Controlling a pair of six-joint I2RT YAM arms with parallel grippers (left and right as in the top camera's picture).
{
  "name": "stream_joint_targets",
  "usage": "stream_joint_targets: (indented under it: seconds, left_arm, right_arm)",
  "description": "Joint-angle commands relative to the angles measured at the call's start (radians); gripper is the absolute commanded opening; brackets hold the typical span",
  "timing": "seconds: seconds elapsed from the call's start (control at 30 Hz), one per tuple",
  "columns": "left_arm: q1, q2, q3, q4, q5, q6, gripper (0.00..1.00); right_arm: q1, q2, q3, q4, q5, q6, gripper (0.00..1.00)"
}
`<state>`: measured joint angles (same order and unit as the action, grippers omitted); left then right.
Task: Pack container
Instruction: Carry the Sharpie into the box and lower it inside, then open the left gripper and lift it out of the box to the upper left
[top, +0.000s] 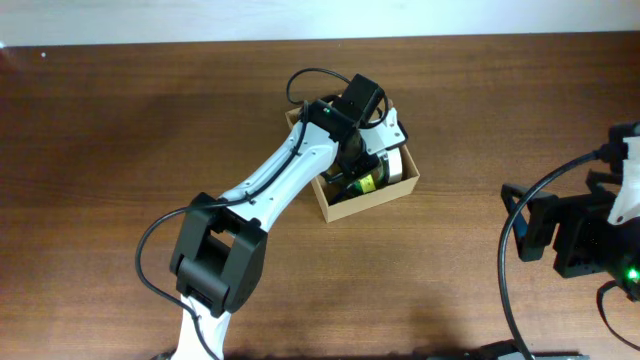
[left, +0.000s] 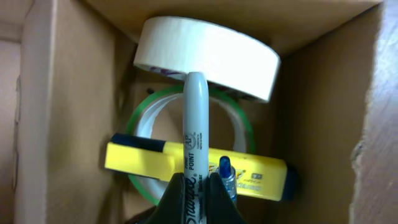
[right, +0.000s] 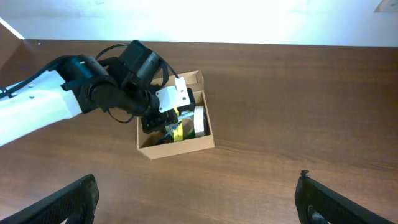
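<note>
Left jaws closed on a slim grey marker inside the plain cardboard box on the wooden table, cream paper tape roll, glossy green-edged clear roll, flat yellow highlighter beneath, blue pen mostly hidden, right jaws wide open, tips in view

1 box is holding 2 tape rolls: a white roll and a green-rimmed roll. 1 highlighter, 1 marker and 1 pen are showing inside.
</note>
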<state>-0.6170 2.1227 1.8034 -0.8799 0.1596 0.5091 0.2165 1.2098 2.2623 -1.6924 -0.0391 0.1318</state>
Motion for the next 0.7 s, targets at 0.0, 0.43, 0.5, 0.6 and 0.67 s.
stream_joint_targets:
  seconds: [0.0,0.43,0.5,0.6,0.67]
  left_arm:
    - [-0.003,0.008,-0.010,-0.004,0.039,0.016,0.02]
    - [-0.002,0.000,0.079,-0.037,-0.016,0.016,0.65]
    - [-0.002,-0.007,0.137,-0.068,-0.047,0.016,0.66]
    - [-0.002,-0.019,0.257,-0.135,-0.090,0.015,0.67]
    - [-0.002,-0.031,0.346,-0.177,-0.108,-0.005,0.68]
  right_arm:
    - [-0.008,-0.002,-0.003,-0.006,-0.001,0.003,0.99]
    - [-0.008,-0.001,-0.003,-0.006,0.014,-0.004,0.99]
    - [-0.008,-0.001,-0.003,-0.006,0.026,-0.004,0.99]
    - [-0.008,-0.001,-0.003,-0.006,0.056,-0.004,0.99]
    - [-0.008,0.002,-0.003,-0.006,0.086,-0.004,0.99]
